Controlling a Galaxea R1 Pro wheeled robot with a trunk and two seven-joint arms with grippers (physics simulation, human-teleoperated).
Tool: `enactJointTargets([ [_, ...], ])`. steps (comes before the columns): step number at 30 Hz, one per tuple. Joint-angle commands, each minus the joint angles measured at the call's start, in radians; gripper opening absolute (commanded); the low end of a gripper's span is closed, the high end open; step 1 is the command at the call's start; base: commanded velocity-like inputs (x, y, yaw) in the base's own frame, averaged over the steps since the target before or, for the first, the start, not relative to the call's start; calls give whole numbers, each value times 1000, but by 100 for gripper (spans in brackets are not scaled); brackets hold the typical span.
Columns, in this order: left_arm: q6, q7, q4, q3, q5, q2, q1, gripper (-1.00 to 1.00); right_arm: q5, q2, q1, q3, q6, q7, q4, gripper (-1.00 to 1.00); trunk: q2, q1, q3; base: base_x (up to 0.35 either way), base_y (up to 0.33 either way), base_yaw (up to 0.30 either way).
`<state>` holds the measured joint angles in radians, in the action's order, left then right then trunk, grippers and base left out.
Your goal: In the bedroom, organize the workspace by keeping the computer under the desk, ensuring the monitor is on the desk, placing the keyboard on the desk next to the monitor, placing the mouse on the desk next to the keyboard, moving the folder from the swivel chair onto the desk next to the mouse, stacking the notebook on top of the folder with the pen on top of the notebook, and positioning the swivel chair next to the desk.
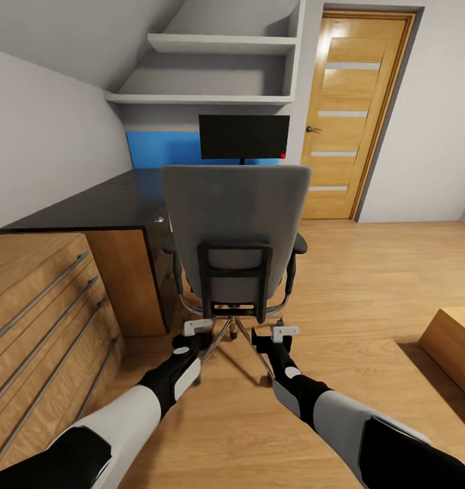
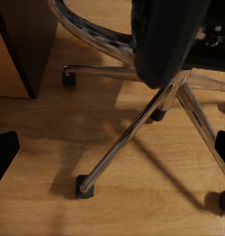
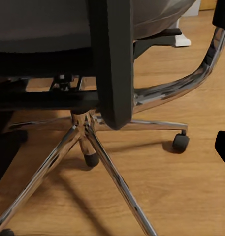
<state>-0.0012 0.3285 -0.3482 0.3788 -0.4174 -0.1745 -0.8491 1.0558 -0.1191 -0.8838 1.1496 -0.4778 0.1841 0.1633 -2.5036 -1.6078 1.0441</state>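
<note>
Left gripper (image 1: 197,327) and right gripper (image 1: 285,332) were both held low, just behind the swivel chair (image 1: 235,224), level with the underside of its seat; neither held anything. Whether the jaws stood spread or closed could not be told from the head view, where only the white tips showed, nor from the wrist views. Each wrist camera looked under the seat at the chrome star base (image 2: 137,128), its spokes and castors resting on the wooden floor (image 1: 368,285). Judgement: the arms were set either side of the black backrest bracket (image 1: 235,272), probably to push or take hold of the chair from behind. The chair faced away from the robot, toward the tabletop of the desk (image 1: 103,204), its seat hidden by the backrest, so no folder could be confirmed there. The monitor (image 1: 244,137) stood on the tabletop beyond the chair, below the wall shelves (image 1: 205,98). A wooden drawer chest (image 1: 42,305) sat beside the left arm.
</note>
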Motion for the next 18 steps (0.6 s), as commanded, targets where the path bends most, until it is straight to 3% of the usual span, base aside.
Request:
enactJointTargets([
  [1,36,8,-27,5,-11,0,-1,100,-4,0,0,9,-2,8,1,100,0,0,1,1,0,0],
  [3,92,8,-50,3,-21,0,-1,100,-9,1,1,8,-2,8,1,100,0,0,1,0,0,0],
  [7,126,5,-52,3,-26,0,-1,100,-13,1,1,8,-3,8,1,100,0,0,1,0,0,0],
  [11,82,0,-47,3,-27,0,-1,100,-15,1,2,8,-2,8,1,100,0,0,1,0,0,0],
  [12,35,-2,-32,3,-27,0,-1,100,-15,1,2,9,-3,8,1,100,0,0,1,0,0,0],
  [18,-4,-3,5,5,-23,0,-1,100,-16,1,2,9,-3,9,1,100,0,0,1,0,0,0],
])
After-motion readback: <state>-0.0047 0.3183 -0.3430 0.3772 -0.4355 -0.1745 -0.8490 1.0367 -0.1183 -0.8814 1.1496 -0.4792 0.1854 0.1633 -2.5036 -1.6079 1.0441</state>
